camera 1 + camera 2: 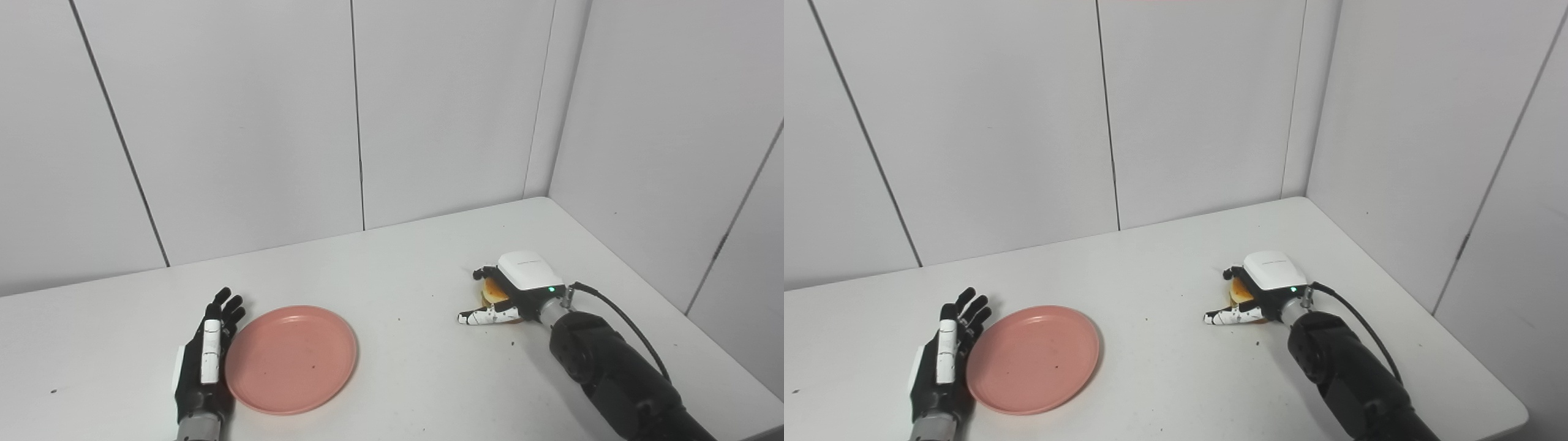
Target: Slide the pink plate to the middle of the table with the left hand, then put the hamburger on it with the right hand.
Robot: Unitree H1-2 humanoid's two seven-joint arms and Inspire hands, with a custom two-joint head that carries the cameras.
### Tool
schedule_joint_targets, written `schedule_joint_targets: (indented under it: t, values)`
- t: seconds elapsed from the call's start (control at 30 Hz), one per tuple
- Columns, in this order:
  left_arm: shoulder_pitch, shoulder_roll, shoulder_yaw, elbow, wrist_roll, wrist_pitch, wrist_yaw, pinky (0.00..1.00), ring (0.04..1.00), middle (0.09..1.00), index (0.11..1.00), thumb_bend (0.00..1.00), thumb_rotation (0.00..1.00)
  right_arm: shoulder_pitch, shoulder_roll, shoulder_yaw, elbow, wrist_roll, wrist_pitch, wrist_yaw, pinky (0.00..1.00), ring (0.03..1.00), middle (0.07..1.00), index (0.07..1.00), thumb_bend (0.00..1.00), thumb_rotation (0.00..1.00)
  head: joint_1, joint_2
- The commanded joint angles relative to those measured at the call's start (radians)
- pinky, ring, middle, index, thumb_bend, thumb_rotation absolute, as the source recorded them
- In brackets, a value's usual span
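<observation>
The pink plate (291,358) lies flat on the white table (404,269), left of the middle. My left hand (208,352) lies open on the table, fingers pointing away, its side against the plate's left rim. The hamburger (493,292) sits on the table at the right, mostly hidden under my right hand (511,291). That hand is partly open around it, with the fingers curled over its far side and the thumb along its near side. The same scene shows in the right eye view, with the plate (1032,358) and the right hand (1258,288).
Grey wall panels stand behind the table and along its right side. The table's right edge (692,324) runs close to the right arm. Bare tabletop lies between the plate and the hamburger.
</observation>
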Motion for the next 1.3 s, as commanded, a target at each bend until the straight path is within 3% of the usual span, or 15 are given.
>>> schedule_joint_targets:
  t: [0.0, 0.13, 0.33, 0.57, 0.93, 1.07, 1.27]
  values:
    - [0.019, -0.007, 0.0, 0.01, -0.011, 0.037, 0.0, 1.0, 0.9, 0.879, 0.852, 0.87, 0.87, -0.033, -0.017, -0.009, -0.004, 0.02, 0.021, -0.017, 0.62, 0.73, 0.762, 0.721, 0.85, 0.75, 0.004, 0.002]
    - [0.021, -0.008, -0.002, 0.008, -0.008, 0.037, 0.002, 1.0, 0.896, 0.876, 0.85, 0.87, 0.86, -0.025, -0.013, -0.01, 0.008, 0.036, 0.018, -0.037, 0.58, 0.717, 0.755, 0.714, 0.84, 0.72, 0.004, 0.006]
    - [0.023, -0.008, -0.005, 0.005, -0.003, 0.039, 0.006, 1.0, 0.887, 0.869, 0.849, 0.87, 0.88, -0.019, -0.008, -0.006, 0.033, 0.055, 0.011, -0.084, 0.49, 0.616, 0.698, 0.676, 0.74, 0.58, 0.005, 0.006]
    - [0.025, -0.008, -0.008, 0.0, -0.006, 0.046, 0.002, 1.0, 0.89, 0.877, 0.853, 0.88, 0.88, -0.026, -0.013, 0.006, 0.062, 0.076, -0.001, -0.121, 0.48, 0.569, 0.65, 0.646, 0.7, 0.5, 0.008, 0.008]
    - [0.036, -0.012, -0.016, -0.026, 0.007, 0.064, 0.012, 0.99, 0.886, 0.878, 0.847, 0.88, 0.89, -0.055, -0.029, 0.043, 0.159, 0.093, -0.039, -0.198, 0.51, 0.584, 0.637, 0.618, 0.7, 0.47, 0.021, 0.015]
    - [0.034, -0.011, -0.015, -0.024, 0.006, 0.064, 0.01, 0.99, 0.893, 0.883, 0.857, 0.88, 0.89, -0.056, -0.031, 0.045, 0.136, 0.093, -0.064, -0.245, 0.47, 0.541, 0.596, 0.588, 0.69, 0.45, 0.021, 0.017]
    - [0.031, -0.014, -0.019, -0.023, 0.017, 0.069, 0.018, 0.97, 0.883, 0.881, 0.861, 0.88, 0.9, -0.069, -0.045, 0.043, 0.06, 0.09, -0.109, -0.279, 0.36, 0.42, 0.484, 0.515, 0.68, 0.34, 0.029, 0.016]
